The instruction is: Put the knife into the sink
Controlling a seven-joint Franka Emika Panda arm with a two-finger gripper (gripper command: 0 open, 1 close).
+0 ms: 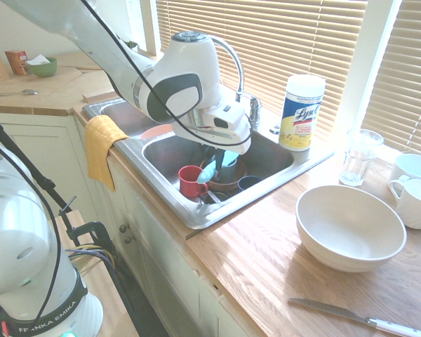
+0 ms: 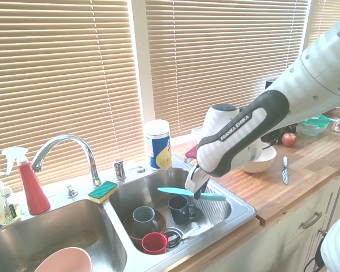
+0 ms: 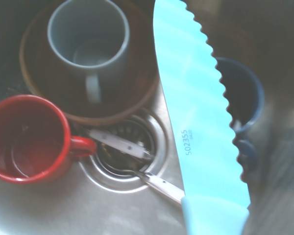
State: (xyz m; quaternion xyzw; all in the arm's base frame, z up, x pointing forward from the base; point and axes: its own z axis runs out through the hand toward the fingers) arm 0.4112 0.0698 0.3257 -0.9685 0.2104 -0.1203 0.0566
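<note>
One end effector (image 2: 197, 194) is pinching the knife (image 2: 191, 193) near its handle, holding it level above the mugs (image 2: 180, 207) in the sink (image 2: 245, 212) basin nearer the tabletop (image 2: 294, 187), probably so letting go drops it inside.

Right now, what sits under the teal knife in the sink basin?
The knife, shut in the gripper, hangs above a dark blue mug, the drain with cutlery, a grey mug in a brown bowl, and a red mug. The blade covers part of the basin floor.
</note>
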